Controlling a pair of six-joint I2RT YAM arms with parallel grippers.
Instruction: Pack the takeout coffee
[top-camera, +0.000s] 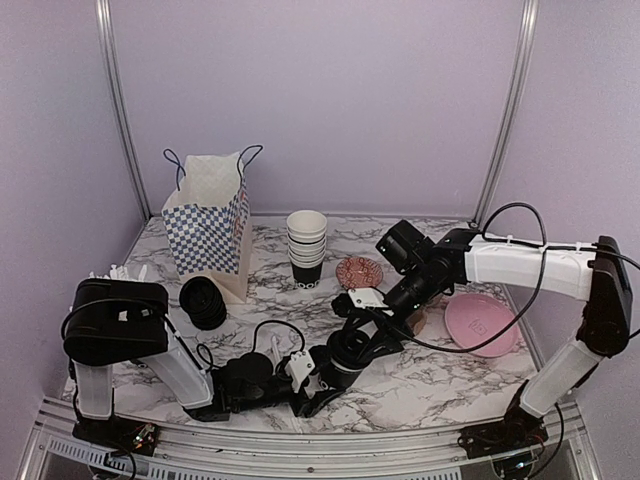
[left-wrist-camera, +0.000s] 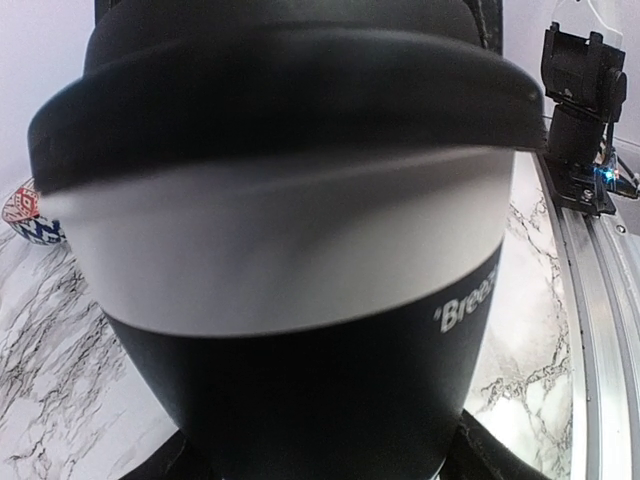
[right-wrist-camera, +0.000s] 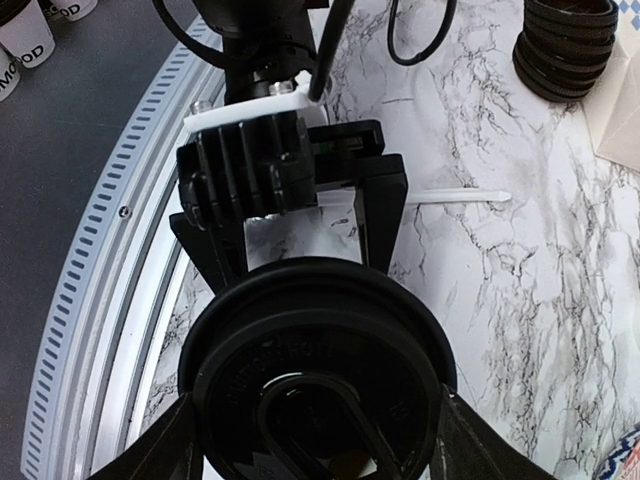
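The takeout coffee (top-camera: 350, 347) is a black cup with white print and a black lid, standing near the table's front middle. My left gripper (top-camera: 335, 368) is shut on its lower body from the left. In the left wrist view the cup (left-wrist-camera: 300, 380) fills the frame, with the lid (left-wrist-camera: 290, 90) on top and the fingers at the bottom corners. My right gripper (top-camera: 375, 315) comes down from above, and its fingers touch both sides of the lid (right-wrist-camera: 315, 350). The left gripper's body (right-wrist-camera: 290, 180) shows just beyond the lid.
A blue-checked paper bag (top-camera: 210, 225) stands open at the back left. A stack of black lids (top-camera: 203, 300) lies before it. A stack of white-rimmed cups (top-camera: 306, 245), a small red dish (top-camera: 359, 271) and a pink plate (top-camera: 482, 325) are nearby. A white stirrer (right-wrist-camera: 460, 197) lies on the marble.
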